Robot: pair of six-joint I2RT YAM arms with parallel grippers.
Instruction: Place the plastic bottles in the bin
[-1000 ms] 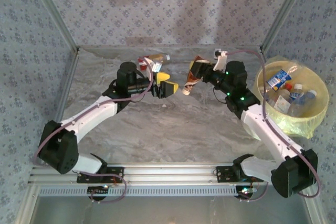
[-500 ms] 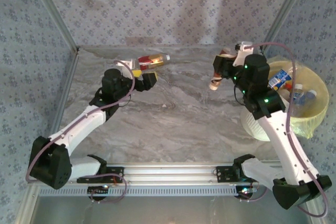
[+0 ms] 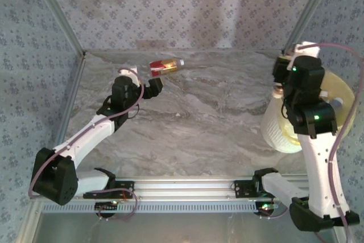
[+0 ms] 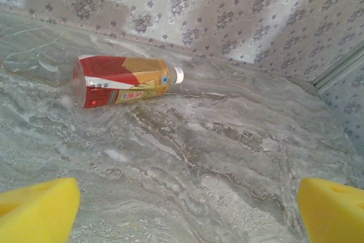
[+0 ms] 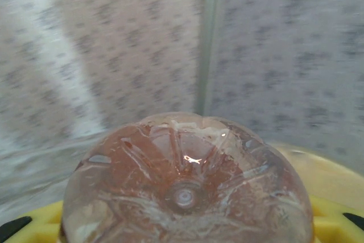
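A clear plastic bottle [image 3: 165, 65] with a red and gold label and a white cap lies on its side near the back wall. In the left wrist view the same bottle [image 4: 121, 81] lies ahead and to the left. My left gripper [image 3: 154, 86] is just in front of it and apart from it, and it is open [image 4: 185, 223], with bare table between its yellow fingertips [image 4: 35, 210]. My right gripper [image 5: 187, 237] is shut on a clear bottle with a reddish tint, whose base [image 5: 186, 189] faces the camera. It is held up at the left rim of the pale-yellow bin [image 3: 277, 129].
The raised right arm [image 3: 304, 92] covers most of the bin, so what lies inside is hidden. The bin's yellow rim [image 5: 333, 177] shows behind the held bottle. Patterned walls and metal corner posts [image 3: 310, 9] close in the marble table [image 3: 210, 112].
The right arm swung right and rose, carrying its bottle from the table's middle to the bin. The left arm drew back left toward the lying bottle, jaws still open.
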